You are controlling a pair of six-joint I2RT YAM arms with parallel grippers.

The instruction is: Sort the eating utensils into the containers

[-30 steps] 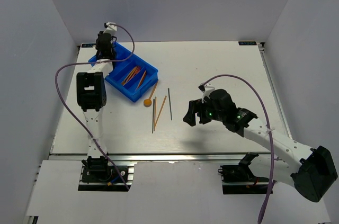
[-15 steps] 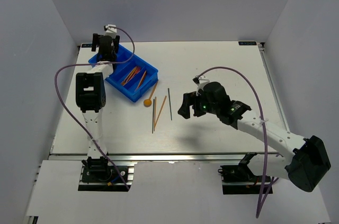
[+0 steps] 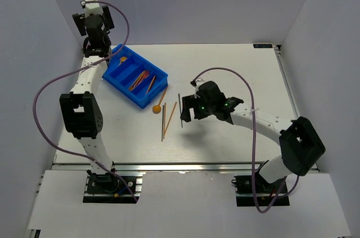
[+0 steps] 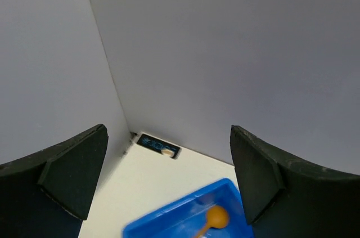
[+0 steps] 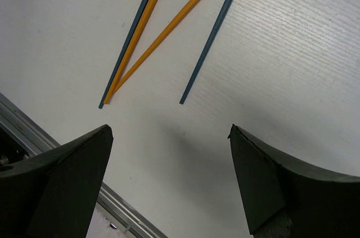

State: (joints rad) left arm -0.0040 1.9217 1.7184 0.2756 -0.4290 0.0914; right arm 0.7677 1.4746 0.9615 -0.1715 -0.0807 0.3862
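Observation:
The blue tray (image 3: 128,69) lies at the back left of the table and holds several orange and red utensils (image 3: 142,79). An orange spoon (image 4: 216,216) lies in the end compartment of the blue tray (image 4: 169,225). My left gripper (image 3: 93,21) is raised high above the tray's far end, open and empty (image 4: 169,137). On the table lie an orange spoon (image 3: 158,107), two orange sticks (image 3: 169,119) and two dark sticks (image 3: 180,108). My right gripper (image 3: 187,111) hovers open beside one dark stick (image 5: 212,38), the orange sticks (image 5: 169,27) ahead of it (image 5: 170,131).
The back wall and left wall meet close in front of the left gripper, with a small dark label (image 4: 158,147) at the table's corner. The table's metal front rail (image 5: 34,128) runs near the sticks' lower ends.
The left gripper opened over the tray, leaving an orange spoon in it, then rose up and back. The right arm swung left toward the sticks, jaws still open.

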